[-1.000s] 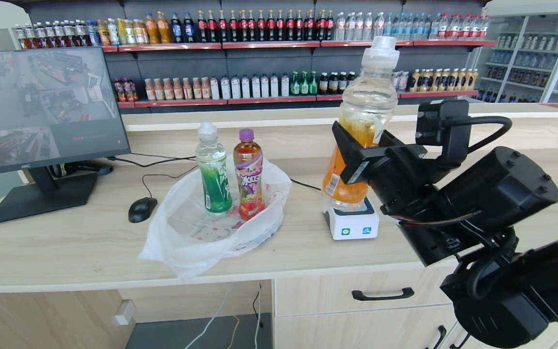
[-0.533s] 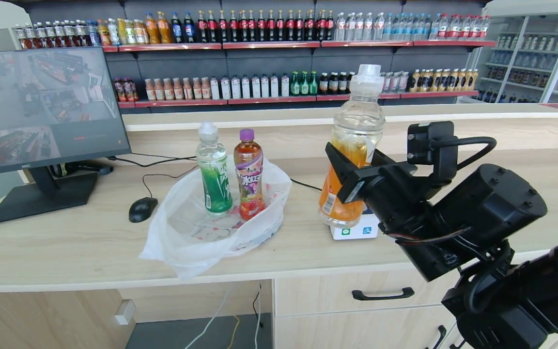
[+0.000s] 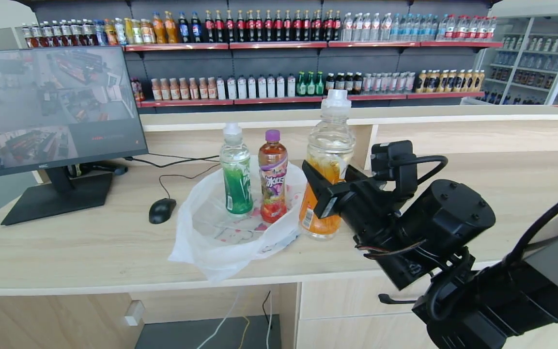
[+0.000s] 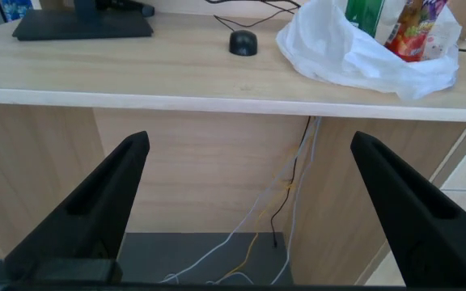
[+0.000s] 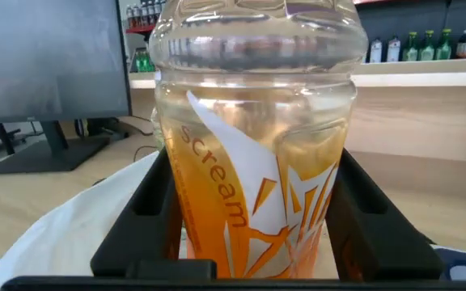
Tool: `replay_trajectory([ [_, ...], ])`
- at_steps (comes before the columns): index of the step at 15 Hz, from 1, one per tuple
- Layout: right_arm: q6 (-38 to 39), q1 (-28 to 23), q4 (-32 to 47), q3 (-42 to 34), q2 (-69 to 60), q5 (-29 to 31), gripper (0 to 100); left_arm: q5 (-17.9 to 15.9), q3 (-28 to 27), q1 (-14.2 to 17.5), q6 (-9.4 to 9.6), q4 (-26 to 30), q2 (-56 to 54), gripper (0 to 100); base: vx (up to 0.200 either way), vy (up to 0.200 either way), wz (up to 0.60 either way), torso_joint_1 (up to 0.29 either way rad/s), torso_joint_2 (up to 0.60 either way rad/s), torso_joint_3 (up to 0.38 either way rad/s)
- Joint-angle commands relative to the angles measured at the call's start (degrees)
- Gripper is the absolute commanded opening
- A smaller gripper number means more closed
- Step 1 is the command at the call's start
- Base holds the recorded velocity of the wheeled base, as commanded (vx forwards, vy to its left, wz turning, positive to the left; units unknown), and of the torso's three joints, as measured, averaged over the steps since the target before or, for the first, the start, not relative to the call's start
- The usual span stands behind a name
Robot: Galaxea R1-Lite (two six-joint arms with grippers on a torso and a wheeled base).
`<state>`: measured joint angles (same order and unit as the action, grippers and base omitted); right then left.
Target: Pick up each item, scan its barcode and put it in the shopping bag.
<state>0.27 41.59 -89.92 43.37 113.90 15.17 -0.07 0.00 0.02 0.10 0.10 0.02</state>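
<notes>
An orange drink bottle [image 3: 327,160] with a white cap stands upright in my right gripper [image 3: 332,189], which is shut on its lower body. It hangs low by the right rim of the white shopping bag [image 3: 211,242]; whether it touches the counter I cannot tell. Inside the bag stand a green bottle [image 3: 236,174] and a purple-capped bottle [image 3: 272,179]. The right wrist view has the orange bottle [image 5: 253,162] clamped between both fingers [image 5: 136,218]. My left gripper [image 4: 249,210] is open below the counter's front edge, with the bag [image 4: 354,56] above it.
A monitor [image 3: 51,106] and a black mouse [image 3: 162,211] with cables sit left of the bag. A raised ledge [image 3: 405,116] runs along the counter's back, with drink shelves behind. Drawers sit under the counter at right.
My right gripper has come down and to the left with the orange bottle, from above the white scanner to the bag's right rim. The head camera has also shifted.
</notes>
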Motion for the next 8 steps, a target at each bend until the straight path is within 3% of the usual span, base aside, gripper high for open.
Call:
replay_trajectory([
  [1, 0.1, 0.0, -0.1, 0.1, 0.5, 0.1, 0, 0.0, -0.1, 0.0, -0.01, 0.0, 0.0, 100, 0.000, 0.200, 0.00, -0.007, 0.00, 0.007],
  [8, 0.2, 0.9, -0.1, 2.2, 1.7, 0.0, 0, 0.0, 0.0, 0.0, 0.08, 0.0, 0.0, 100, 0.000, 0.200, 0.00, 0.001, 0.00, 0.000],
])
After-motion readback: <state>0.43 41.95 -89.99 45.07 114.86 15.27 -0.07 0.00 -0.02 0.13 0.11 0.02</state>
